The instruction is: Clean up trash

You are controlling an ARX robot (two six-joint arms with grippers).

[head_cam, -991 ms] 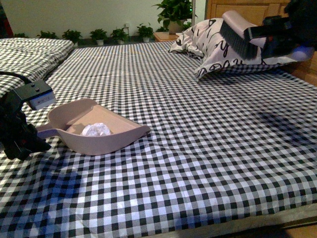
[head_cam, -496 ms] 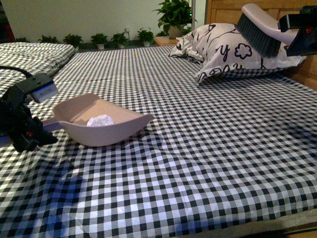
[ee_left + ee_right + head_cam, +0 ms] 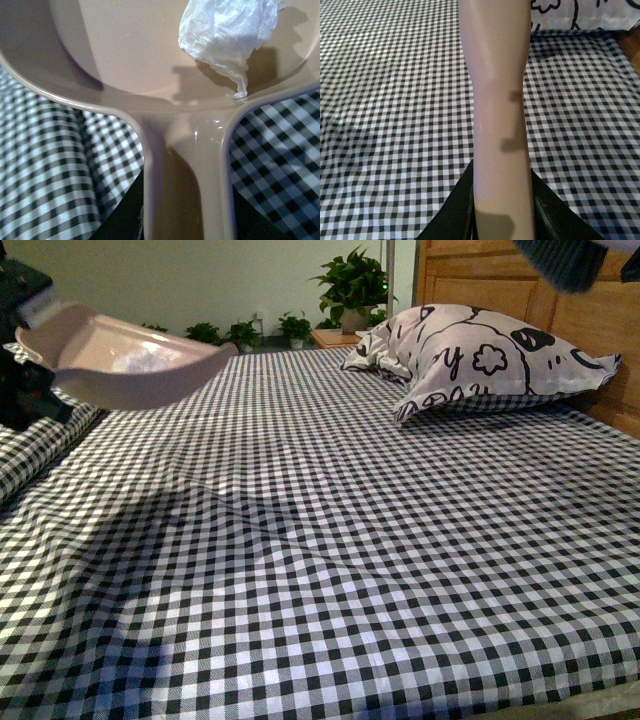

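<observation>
The beige dustpan [image 3: 120,365] hangs high at the far left, well above the bed. My left gripper [image 3: 22,390] is shut on its handle [image 3: 187,190]. The trash, a crumpled white paper wad [image 3: 227,30], lies inside the pan near the handle end; in the front view it shows faintly over the rim [image 3: 140,358]. My right gripper [image 3: 502,220] is shut on the brush's beige handle [image 3: 497,100]. Only the dark bristles [image 3: 562,262] show at the top right edge of the front view.
The bed has a black-and-white checked sheet [image 3: 350,540]. A black-and-white patterned pillow [image 3: 480,360] leans on the wooden headboard [image 3: 500,290] at the back right. Potted plants [image 3: 350,285] line the far wall. A checked quilt [image 3: 30,450] lies at the left.
My left gripper has lifted the dustpan with the wad from the bed surface up and to the left. My right gripper has raised the brush up and nearly out of the front view.
</observation>
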